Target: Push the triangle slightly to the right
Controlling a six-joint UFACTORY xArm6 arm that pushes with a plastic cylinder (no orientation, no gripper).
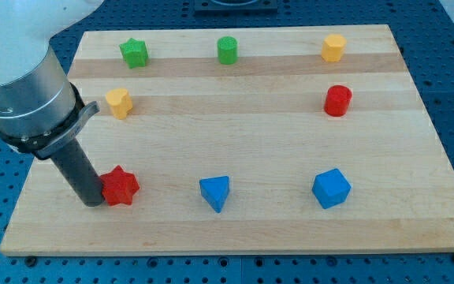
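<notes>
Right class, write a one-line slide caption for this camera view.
My tip touches the red star from the view's left; the blue triangle waits to the star's right.

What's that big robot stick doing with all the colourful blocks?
My tip is down on the wooden board, right against the view's left side of the red star block. The blue triangle block I am meant to nudge right sits farther to the view's right, untouched, with a blue cube beyond it.
</notes>
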